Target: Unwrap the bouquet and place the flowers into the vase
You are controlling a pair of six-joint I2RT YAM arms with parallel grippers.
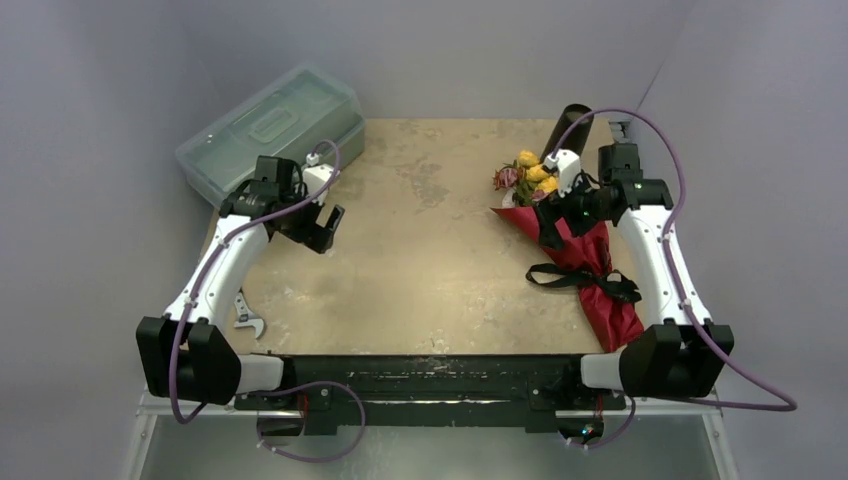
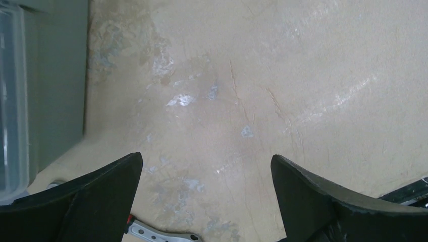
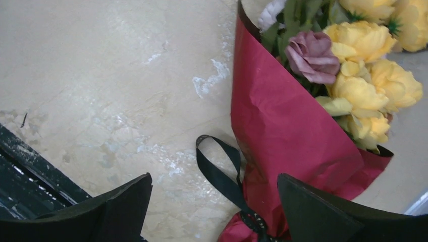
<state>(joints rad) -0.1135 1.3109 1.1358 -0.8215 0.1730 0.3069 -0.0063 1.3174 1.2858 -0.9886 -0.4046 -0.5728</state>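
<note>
The bouquet (image 1: 592, 268) lies on the right side of the table, its red paper cone (image 3: 282, 126) tied with a black ribbon (image 3: 222, 171). Yellow and pink flowers (image 1: 527, 175) (image 3: 361, 75) stick out of the far end of the wrap. Just behind the blooms is the black vase (image 1: 566, 130). My right gripper (image 1: 552, 235) (image 3: 214, 181) is open above the bouquet's left edge and the ribbon loop, holding nothing. My left gripper (image 1: 325, 230) (image 2: 207, 161) is open over bare table on the left, far from the bouquet.
A translucent green-grey lidded box (image 1: 270, 130) (image 2: 30, 91) stands at the back left, close to the left arm. A metal wrench (image 1: 247, 315) (image 2: 156, 233) lies near the left arm's forearm. Grey walls close in the table on both sides.
</note>
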